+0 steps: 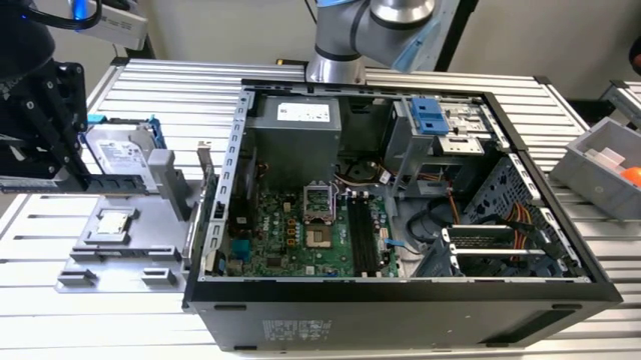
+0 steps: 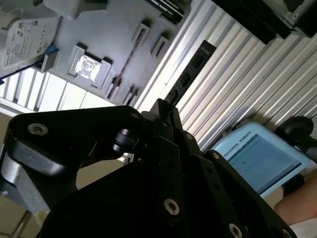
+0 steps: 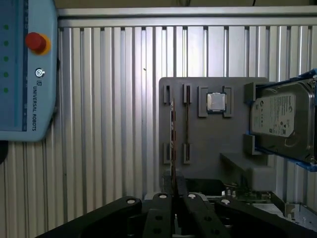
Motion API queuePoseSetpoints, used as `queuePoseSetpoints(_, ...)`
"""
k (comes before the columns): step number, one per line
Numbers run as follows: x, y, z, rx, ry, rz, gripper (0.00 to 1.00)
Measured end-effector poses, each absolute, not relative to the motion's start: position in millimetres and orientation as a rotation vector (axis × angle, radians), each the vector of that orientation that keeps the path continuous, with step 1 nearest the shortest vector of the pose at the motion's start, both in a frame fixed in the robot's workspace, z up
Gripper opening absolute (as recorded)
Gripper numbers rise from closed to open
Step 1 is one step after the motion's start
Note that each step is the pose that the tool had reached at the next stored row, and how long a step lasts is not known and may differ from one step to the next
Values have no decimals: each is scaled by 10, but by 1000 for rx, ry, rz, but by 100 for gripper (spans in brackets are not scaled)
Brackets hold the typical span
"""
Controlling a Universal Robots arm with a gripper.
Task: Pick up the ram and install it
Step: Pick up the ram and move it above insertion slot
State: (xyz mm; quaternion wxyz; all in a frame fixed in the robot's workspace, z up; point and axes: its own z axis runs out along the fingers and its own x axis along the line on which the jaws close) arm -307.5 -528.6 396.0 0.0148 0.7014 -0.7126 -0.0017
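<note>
Ram [image 2: 193,74] (middle) in claw [image 2: 167,110]

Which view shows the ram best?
The exterior view: the ram lies side-on there, with its blue-green board and dark chips along its length. The second wrist view shows its face dark and foreshortened; the first wrist view shows it edge-on, a thin line.

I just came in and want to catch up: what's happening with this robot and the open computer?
The arm's pincer is shut on the ram, holding it on edge over the grey tray, to the exterior view's left of the open computer case. The hard drive and processor sit on the tray. The motherboard's memory slots look empty, so the ram is not installed yet.
</note>
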Motion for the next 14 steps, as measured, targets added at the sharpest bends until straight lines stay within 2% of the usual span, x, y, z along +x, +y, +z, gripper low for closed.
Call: queuePoseSetpoints(14,-2927,-5286,3960,2183,-2218,-6,0)
